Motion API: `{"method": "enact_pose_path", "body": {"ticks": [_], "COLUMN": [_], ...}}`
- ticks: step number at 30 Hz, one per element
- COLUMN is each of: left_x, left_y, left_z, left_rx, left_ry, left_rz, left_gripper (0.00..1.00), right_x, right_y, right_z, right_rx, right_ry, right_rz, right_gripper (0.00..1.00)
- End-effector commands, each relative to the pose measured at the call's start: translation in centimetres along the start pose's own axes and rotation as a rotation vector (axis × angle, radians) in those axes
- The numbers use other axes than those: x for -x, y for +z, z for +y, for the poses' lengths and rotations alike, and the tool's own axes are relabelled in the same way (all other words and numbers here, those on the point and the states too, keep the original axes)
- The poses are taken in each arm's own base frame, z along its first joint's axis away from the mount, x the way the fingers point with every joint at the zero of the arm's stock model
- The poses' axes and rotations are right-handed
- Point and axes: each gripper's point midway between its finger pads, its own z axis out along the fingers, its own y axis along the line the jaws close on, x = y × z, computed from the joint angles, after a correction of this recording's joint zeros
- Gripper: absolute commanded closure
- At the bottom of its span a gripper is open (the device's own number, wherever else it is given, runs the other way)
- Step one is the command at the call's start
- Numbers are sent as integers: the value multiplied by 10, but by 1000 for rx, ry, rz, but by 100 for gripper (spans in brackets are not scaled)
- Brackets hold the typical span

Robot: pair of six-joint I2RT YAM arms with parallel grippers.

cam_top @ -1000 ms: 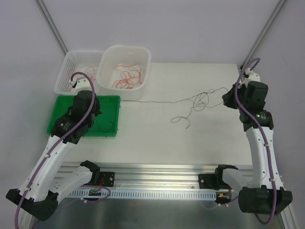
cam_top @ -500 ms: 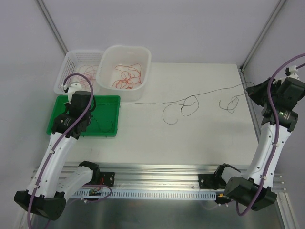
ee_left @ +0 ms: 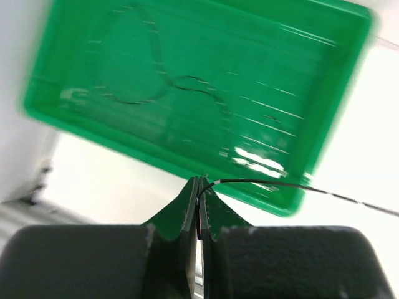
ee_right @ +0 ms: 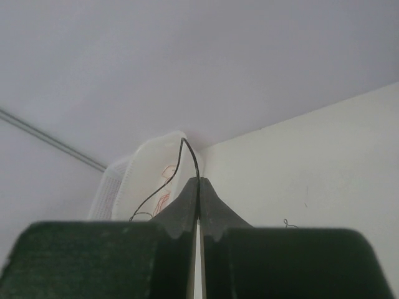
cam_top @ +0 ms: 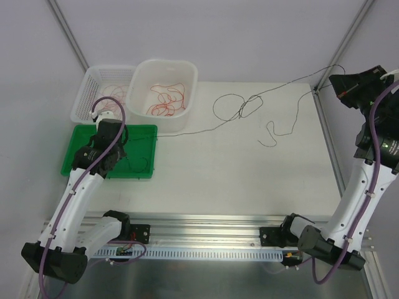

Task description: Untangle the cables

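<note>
Your left jaws clench one hair-thin black cable [ee_left: 268, 182] above the green plastic tray [cam_top: 142, 140] at the white tabletop's [cam_top: 249, 180] left edge. Your right jaws pinch it partway along, raised beyond the far right corner, with loops near the far edge.

Green tray [ee_left: 280, 68]: glossy plastic. White tub [cam_top: 163, 124]: smooth plastic. Tabletop [cam_top: 249, 180]: matt. Black cable [ee_left: 249, 181]: seemingly matt.

Our left arm [cam_top: 75, 193]: we rise along the left of the top view, wrist tipped down.
Our left gripper [ee_left: 198, 187]: fingers pressed together on a black cable [ee_left: 262, 182].
Our right arm [cam_top: 358, 187]: we stretch to the upper right corner.
Our right gripper [ee_right: 199, 185]: fingers closed on a black wire [ee_right: 187, 154].
</note>
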Motion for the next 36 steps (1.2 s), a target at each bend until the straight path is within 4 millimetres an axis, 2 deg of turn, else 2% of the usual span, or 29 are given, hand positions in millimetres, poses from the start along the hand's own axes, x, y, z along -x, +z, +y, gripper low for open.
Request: {"method": "enact_pose_path", "body": {"ticks": [1, 2, 3, 4, 5, 6, 7, 8, 10, 11, 12, 13, 14, 15, 17, 18, 19, 22, 24, 27, 28, 30, 31, 32, 34, 35, 36], "left_x": [-3, -14, -17, -23, -29, -35, -40, -50, -72, -74, -81, -93, -93, -96, -101, -97, -98, -88, -79, -72, -66, -65, -69, -64, -60, -72, -63], "left_y": [-15, -28, -35, -45, -54, -56, -59, -65, -60, -61, -60, -56, -58, -62, -69, -82, -86, -104, -120, -132, -144, -147, -156, -158, -167, -168, -176], "left_z": [-52, -83, -99, -126, -140, -151, -160, -174, -186, -194, -197, -198, -203, -207, -212, -221, -224, -237, -250, -269, -279, -295, -304, -317, -332, -344, -352], "left_rx": [-312, -498, -576, -701, -765, -787, -810, -858, -883, -908, -918, -920, -942, -976, -1027, -1102, -1129, -1212, -1273, -1315, -1361, -1367, -1395, -1409, -1425, -1424, -1446], "left_ry": [-39, -41, -65, -47, -29, -21, 0, 35, 37, 28, 21, 25, 20, 23, 26, 27, 28, 1, -36, -100, -119, -183, -185, -222, -222, -190, -190], "left_rz": [35, 88, 101, 102, 112, 122, 122, 130, 200, 196, 219, 241, 234, 239, 238, 223, 221, 212, 200, 208, 181, 196, 204, 182, 161, 181, 165], "left_gripper": [100, 100, 100, 100, 100, 100, 100, 99, 94, 89, 81, 71, 62, 40, 19, 8, 4, 2, 4, 7, 11, 12, 13, 13, 13, 14, 14], "right_x": [-16, -33, -45, -62, -73, -90, -107, -116, -141, -143, -158, -165, -169, -178, -185, -188, -191, -194, -194, -193, -193, -193, -192, -192, -193, -194, -195], "right_y": [-10, -9, -9, -15, -15, -14, -17, -21, -21, -26, -28, -30, -34, -36, -41, -45, -46, -51, -54, -56, -58, -58, -57, -59, -59, -60, -61], "right_z": [44, 51, 53, 65, 67, 62, 66, 68, 62, 59, 56, 55, 55, 51, 53, 57, 56, 61, 66, 70, 71, 73, 71, 72, 74, 75, 76], "right_rx": [176, 207, 227, 277, 294, 300, 317, 326, 319, 313, 313, 313, 319, 314, 326, 344, 342, 352, 361, 361, 355, 351, 332, 331, 333, 337, 337], "right_ry": [-31, -40, -71, -91, -103, -124, -131, -144, -178, -192, -192, -206, -215, -215, -224, -230, -234, -248, -255, -246, -247, -236, -237, -233, -225, -224, -224], "right_rz": [70, 123, 152, 193, 221, 263, 310, 330, 386, 381, 422, 438, 444, 464, 475, 479, 485, 484, 482, 474, 465, 457, 445, 440, 440, 441, 444], "right_gripper": [99, 99, 99, 99, 99, 99, 99, 99, 99, 99, 99, 99, 99, 99, 99, 99, 99, 99, 99, 99, 99, 99, 99, 99, 99, 99, 99]}}
